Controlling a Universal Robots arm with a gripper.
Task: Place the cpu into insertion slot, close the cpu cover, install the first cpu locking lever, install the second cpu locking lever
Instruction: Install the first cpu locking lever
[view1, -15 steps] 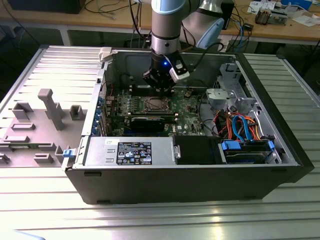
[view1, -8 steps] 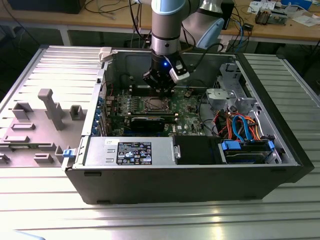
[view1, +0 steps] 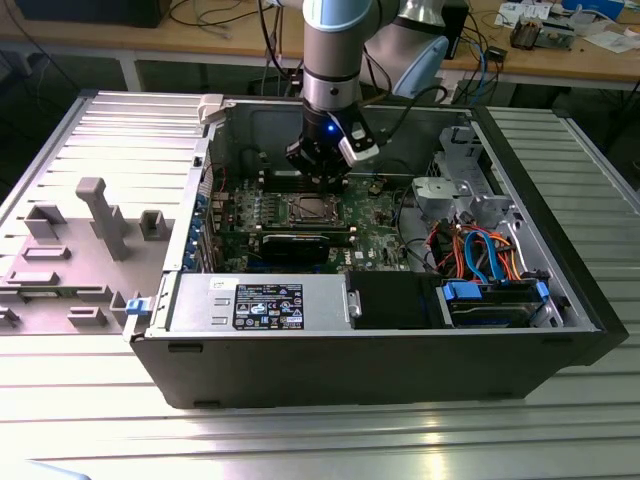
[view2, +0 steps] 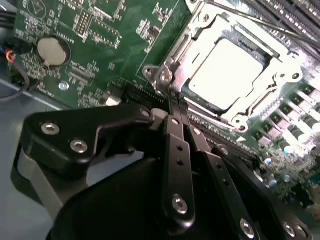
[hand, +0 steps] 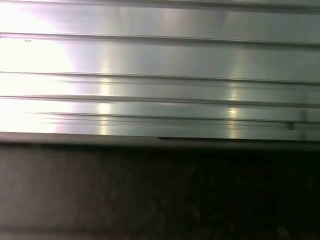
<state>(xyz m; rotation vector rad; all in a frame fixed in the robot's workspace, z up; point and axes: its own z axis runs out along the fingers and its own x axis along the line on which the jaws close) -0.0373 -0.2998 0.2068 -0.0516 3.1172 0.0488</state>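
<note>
The cpu (view2: 227, 75), with its dull silver top, lies in the insertion slot (view1: 313, 209) on the green board. The silver cpu cover (view2: 260, 102) lies flat around it as a frame. In the second wrist view my gripper (view2: 174, 102) has its black fingers (view2: 177, 150) pressed together, shut, with the tips right at one corner of the socket; nothing shows between them. A thin metal lever rod (view2: 260, 22) runs along the socket's far side. In the exterior view the gripper (view1: 322, 172) hangs just above the back edge of the socket, inside the open computer case (view1: 400, 370).
A long black card (view1: 300, 243) sits in front of the socket, and a power supply (view1: 260, 303) and a drive bay with blue parts (view1: 495, 300) lie nearer the front. A coin battery (view2: 52, 50) is on the board. A grey plastic panel (view1: 70, 250) lies at the exterior view's left.
</note>
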